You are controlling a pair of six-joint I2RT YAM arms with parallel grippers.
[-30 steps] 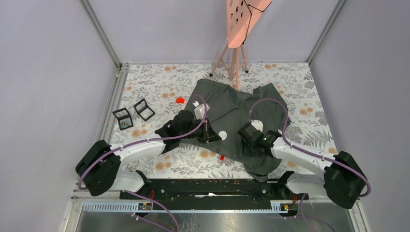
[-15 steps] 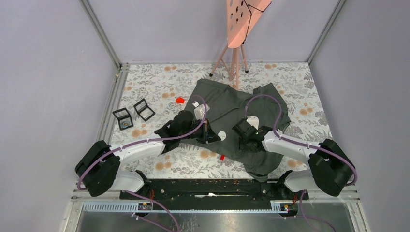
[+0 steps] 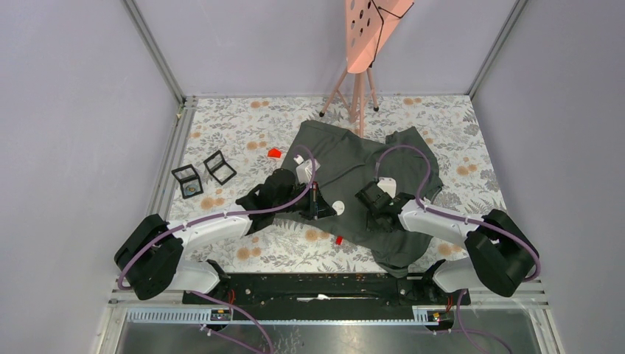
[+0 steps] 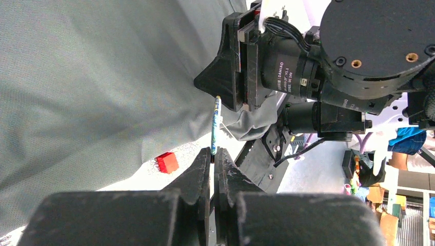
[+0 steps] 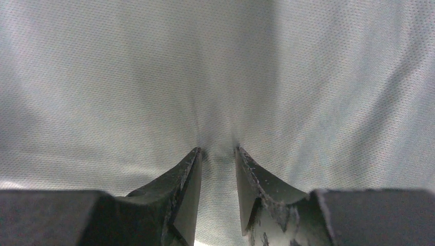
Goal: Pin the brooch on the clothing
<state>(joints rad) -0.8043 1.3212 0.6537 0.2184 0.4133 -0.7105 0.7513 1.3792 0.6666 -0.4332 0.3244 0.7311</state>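
L gripper (image 4: 213,151) is clamped tight on the brooch (image 4: 216,117), held edge-on by its lower rim, just off the T-shirt (image 3: 346,156). R gripper (image 5: 218,152) is narrow, tips still closing on a raised fold of fabric, creases running into the gap. The shirt lies spread mid-table (image 3: 243,125), partly under both arms.

Next, imo: L should drive the pin into that ridge w/ R holding tension. The fabric's soft and will likely slip away if R slackens (pin itself not visible, can't tell if it's open). The R gripper's body crowds the brooch, so there's little approach room.

Around: small red block (image 3: 338,240) by the near hem, two black frames (image 3: 187,181) to the left, red piece (image 3: 274,153) off the shirt's far-left edge, pink stand (image 3: 359,81) at the back.
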